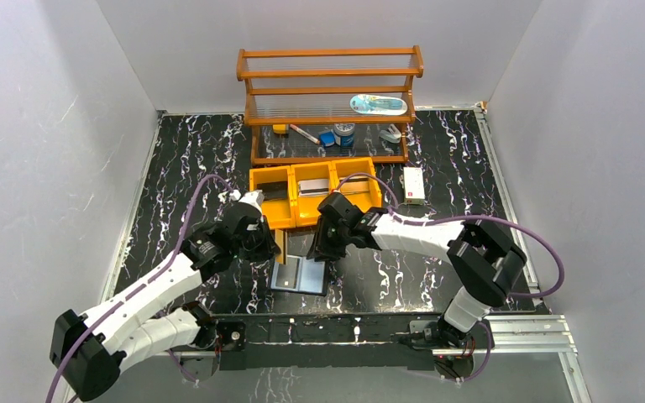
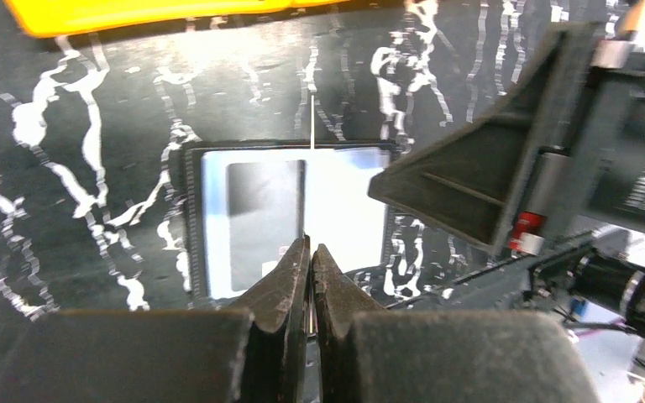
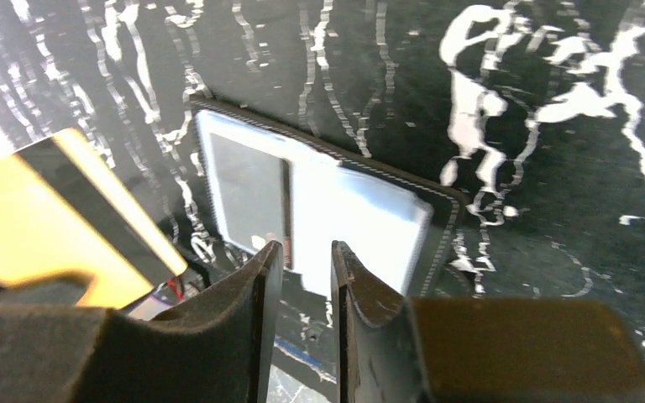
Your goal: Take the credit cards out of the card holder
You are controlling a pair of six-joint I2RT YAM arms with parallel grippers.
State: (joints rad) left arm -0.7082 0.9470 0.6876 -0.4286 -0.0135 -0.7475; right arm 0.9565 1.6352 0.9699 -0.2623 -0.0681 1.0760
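Observation:
The card holder (image 1: 300, 275) lies open on the black marbled table, pale blue-grey side up, also in the left wrist view (image 2: 344, 201) and the right wrist view (image 3: 361, 210). A grey credit card (image 3: 248, 189) sits in its left panel (image 2: 264, 222). My left gripper (image 1: 269, 243) hovers just above the holder's far edge, shut (image 2: 311, 248) on a gold credit card (image 3: 59, 206) with a dark stripe. That card shows edge-on as a thin line (image 2: 312, 117) and as a tan sliver (image 1: 280, 243). My right gripper (image 1: 319, 248) hangs open and empty (image 3: 306, 248) over the holder's right panel.
A yellow three-compartment bin tray (image 1: 312, 220) with flat items inside stands just behind both grippers (image 2: 134, 13). Behind it is a wooden shelf rack (image 1: 329, 92) with small objects. A white box (image 1: 413, 185) lies right of the tray.

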